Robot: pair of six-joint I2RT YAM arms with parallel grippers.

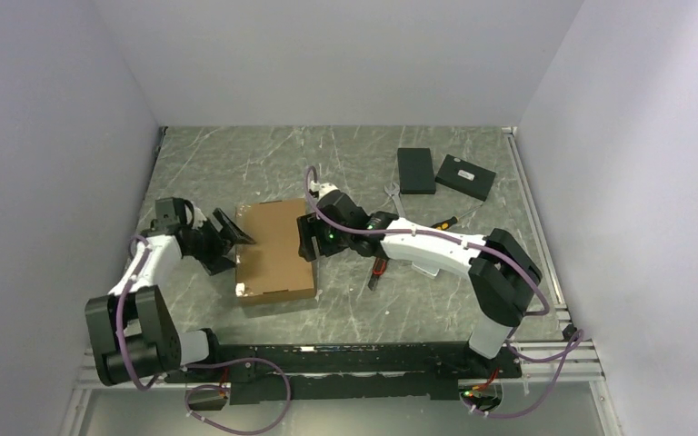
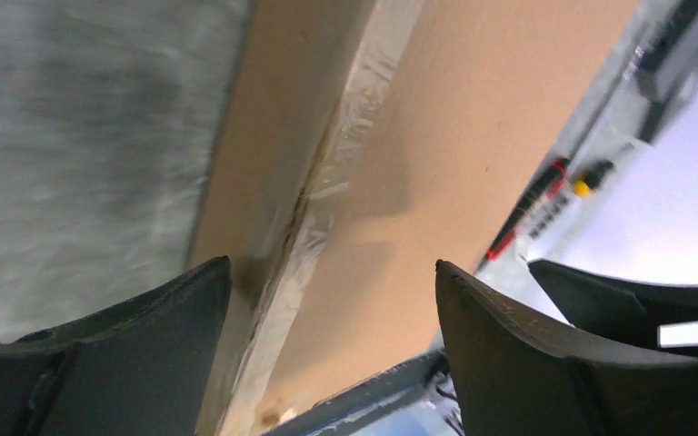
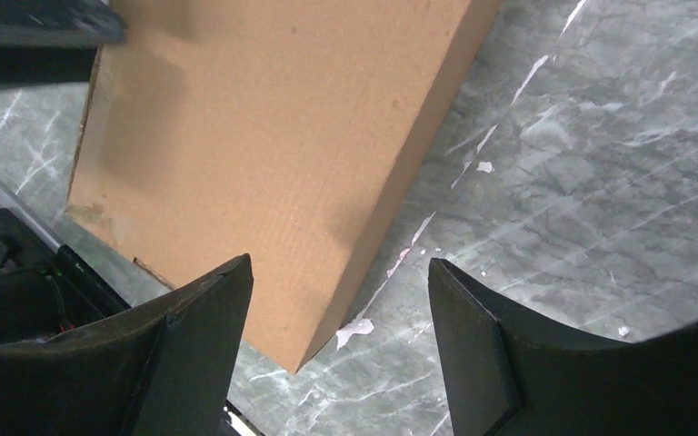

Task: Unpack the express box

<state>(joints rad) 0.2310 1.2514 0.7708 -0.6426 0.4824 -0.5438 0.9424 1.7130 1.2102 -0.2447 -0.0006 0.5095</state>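
Jaws gape wide on both arms: left jaws straddle the express box (image 1: pixel 275 252) at its left edge, right jaws its right edge, box flat on the surface (image 1: pixel 236 163).

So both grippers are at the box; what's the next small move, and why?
Probably close the left gripper on the taped left edge of the box: it looks shut, both grippers are open, and that edge lies between its fingers. The right gripper straddles the opposite edge.

No writing can be read in any view. The brown box (image 1: pixel 275 250) shows only plain cardboard, and anything smaller is too blurred to read.
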